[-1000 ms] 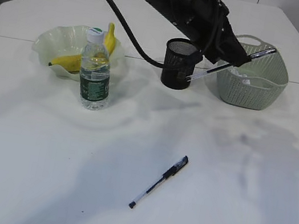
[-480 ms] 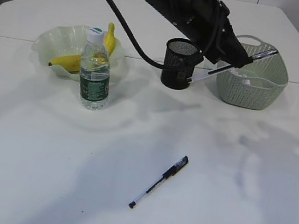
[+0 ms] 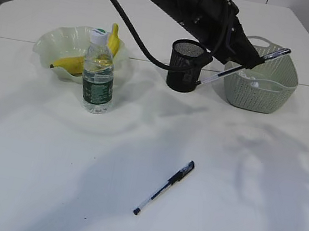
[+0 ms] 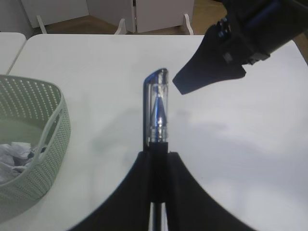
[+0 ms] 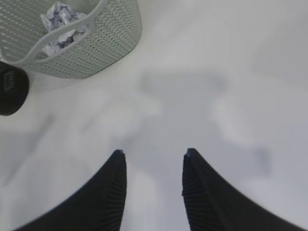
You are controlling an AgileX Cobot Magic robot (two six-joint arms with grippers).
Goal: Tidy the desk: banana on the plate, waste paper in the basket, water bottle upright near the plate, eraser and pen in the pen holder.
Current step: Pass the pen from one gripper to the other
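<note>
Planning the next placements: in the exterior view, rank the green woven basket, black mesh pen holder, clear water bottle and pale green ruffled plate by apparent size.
1. Pale green ruffled glass plate and sage green woven plastic basket: look alike, not ranked.
2. Clear plastic water bottle, though nearer the camera.
3. Black mesh pen holder, partly hidden by the arm.

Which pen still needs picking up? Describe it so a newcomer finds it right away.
Start at the water bottle standing in front of the plate, then look toward the near middle of the desk. The loose pen lies there flat and alone, unlike the other pen held in the left gripper by the pen holder.
</note>
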